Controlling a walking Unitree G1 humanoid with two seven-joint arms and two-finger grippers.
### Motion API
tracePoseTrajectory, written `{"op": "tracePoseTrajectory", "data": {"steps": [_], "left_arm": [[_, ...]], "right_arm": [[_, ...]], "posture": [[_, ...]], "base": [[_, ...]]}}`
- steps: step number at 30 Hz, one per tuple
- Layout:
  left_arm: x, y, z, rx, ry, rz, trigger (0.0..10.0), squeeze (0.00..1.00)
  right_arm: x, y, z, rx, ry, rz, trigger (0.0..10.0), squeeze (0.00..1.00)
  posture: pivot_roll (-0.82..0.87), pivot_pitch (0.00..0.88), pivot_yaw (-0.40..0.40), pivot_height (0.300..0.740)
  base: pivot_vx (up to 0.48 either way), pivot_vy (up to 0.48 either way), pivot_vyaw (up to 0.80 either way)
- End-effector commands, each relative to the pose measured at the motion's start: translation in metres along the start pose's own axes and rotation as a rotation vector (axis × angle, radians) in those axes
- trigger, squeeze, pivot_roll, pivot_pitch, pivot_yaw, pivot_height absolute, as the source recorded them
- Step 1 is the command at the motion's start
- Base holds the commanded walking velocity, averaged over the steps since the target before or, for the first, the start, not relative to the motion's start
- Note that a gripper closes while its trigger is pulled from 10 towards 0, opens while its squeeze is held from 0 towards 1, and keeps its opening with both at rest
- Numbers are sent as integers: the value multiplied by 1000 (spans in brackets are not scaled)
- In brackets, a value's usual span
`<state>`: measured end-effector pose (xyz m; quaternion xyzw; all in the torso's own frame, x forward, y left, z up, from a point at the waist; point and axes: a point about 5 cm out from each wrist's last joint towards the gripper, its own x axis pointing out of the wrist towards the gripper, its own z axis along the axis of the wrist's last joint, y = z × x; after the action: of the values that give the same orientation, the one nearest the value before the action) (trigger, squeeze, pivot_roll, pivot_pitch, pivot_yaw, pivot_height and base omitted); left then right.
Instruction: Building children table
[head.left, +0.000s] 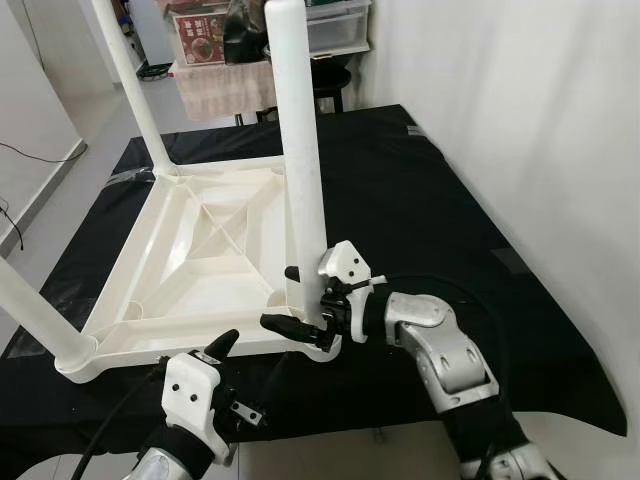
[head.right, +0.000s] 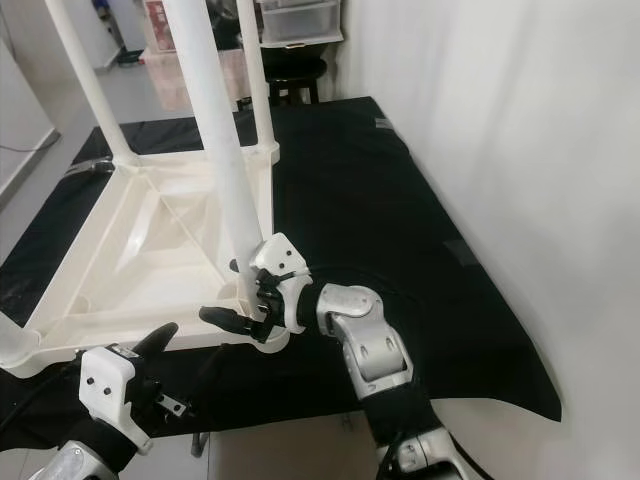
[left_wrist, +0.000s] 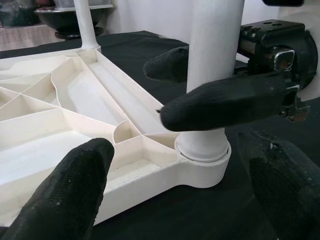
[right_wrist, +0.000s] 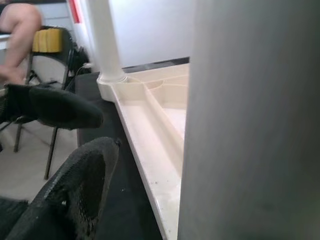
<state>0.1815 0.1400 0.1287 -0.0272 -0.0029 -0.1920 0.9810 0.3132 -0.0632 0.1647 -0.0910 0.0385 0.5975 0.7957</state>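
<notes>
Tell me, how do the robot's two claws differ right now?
The right gripper has its fingers either side of the white table leg, low down by its corner socket; the left gripper holds nothing. The right gripper reaches in sideways over the black mat; the left gripper hovers open near the upturned tabletop, pointing at that corner. Both have two long black fingers.

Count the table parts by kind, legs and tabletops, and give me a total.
White legs standing in corner sockets: 4 (near right, far left, near left, far right)
Upside-down tabletop: 1
Total: 5
</notes>
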Motion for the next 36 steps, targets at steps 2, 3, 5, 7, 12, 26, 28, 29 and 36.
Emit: {"op": "tracePoseTrajectory", "data": {"steps": [2,3,5,7,12,26,28,29,36], "left_arm": [[0,0,-3,-1,13,7,10000,0],[0,0,-3,-1,13,7,10000,0],[1,-1,-3,-2,11,6,10000,0],[2,-2,-3,-2,11,5,10000,0],[2,-3,-3,-3,10,4,10000,0],[2,-5,-2,-13,2,3,10000,0],[2,-5,-2,-13,2,3,10000,0],[2,-4,-1,-13,1,3,10000,0],[-1,4,0,-8,4,11,10000,0]], "right_arm": [[8,-11,-3,-17,52,130,10000,0],[8,-11,-3,-17,52,130,10000,0],[13,-22,2,6,63,122,10000,0],[15,-27,4,18,58,113,10000,0],[17,-31,7,29,53,111,10000,0],[-2,-48,8,73,-37,46,0,0],[-2,-48,8,73,-37,46,0,0],[-6,-49,3,58,-24,-59,0,0],[17,21,-16,-17,79,-623,0,0]], "posture": [[11,37,27,740],[11,37,27,740],[11,37,26,740],[11,39,22,740],[11,41,17,740],[-20,68,25,740],[-20,68,25,740],[-26,75,21,740],[-61,109,58,740]], "base": [[0,0,0],[0,0,0],[0,0,0],[0,0,0],[0,0,0],[0,0,0],[0,0,0],[0,0,0],[0,0,0]]}}
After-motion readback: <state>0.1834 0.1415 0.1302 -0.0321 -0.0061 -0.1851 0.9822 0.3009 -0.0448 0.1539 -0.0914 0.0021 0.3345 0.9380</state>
